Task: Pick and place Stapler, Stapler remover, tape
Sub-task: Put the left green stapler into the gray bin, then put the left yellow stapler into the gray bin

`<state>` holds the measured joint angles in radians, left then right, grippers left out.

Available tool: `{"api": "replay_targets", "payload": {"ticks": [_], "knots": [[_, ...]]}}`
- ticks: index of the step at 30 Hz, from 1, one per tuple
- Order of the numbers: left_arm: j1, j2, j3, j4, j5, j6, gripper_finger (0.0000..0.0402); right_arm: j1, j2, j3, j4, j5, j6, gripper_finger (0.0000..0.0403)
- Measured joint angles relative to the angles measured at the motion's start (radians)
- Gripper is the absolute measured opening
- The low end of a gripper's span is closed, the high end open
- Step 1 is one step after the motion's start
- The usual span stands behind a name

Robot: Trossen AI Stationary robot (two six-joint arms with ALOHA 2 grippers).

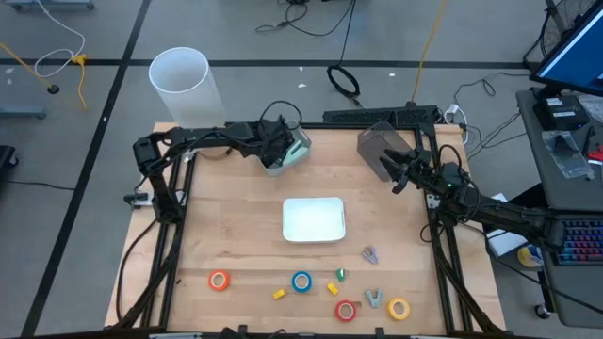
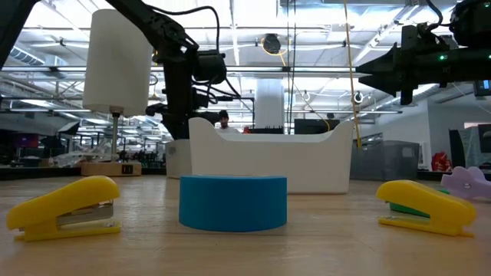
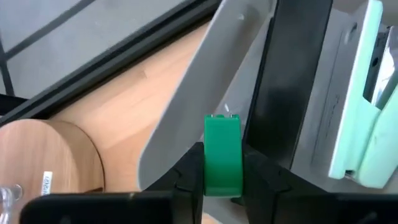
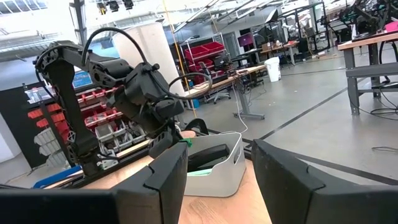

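My left gripper hangs over a pale bin at the table's far middle, shut on a small green stapler. A mint stapler and a dark object lie in that bin. Near the front edge lie the tape rolls: orange, blue, red and yellow. Two yellow staplers rest flat beside the blue roll. Two stapler removers lie at the near right. My right gripper waits open at the far right. My left gripper pinches the green stapler's two long sides between its two fingers. The fingers slant down from the table's left. The stapler's free end sticks out past the fingertips, lifted clear over the bin's wall.
A white tray sits at the table's middle. A grey bin stands at the far right by my right gripper. A tall white cylinder stands beyond the far left corner. Bare wood lies left of the tray.
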<state>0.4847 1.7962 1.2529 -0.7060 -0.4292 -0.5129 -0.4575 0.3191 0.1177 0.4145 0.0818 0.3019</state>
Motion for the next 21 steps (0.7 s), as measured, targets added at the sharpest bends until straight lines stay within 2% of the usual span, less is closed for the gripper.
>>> {"api": "replay_targets", "payload": {"ticks": [14, 21], "knots": [[0.005, 0.000, 0.000, 0.002, -0.007, 0.010, 0.0172, 0.000, 0.000, 0.000, 0.001, 0.000, 0.000, 0.0171], [-0.020, -0.068, 0.000, 0.001, 0.159, 0.007, 0.0183, 0.000, 0.000, 0.000, 0.001, 0.000, 0.000, 0.0171]]}}
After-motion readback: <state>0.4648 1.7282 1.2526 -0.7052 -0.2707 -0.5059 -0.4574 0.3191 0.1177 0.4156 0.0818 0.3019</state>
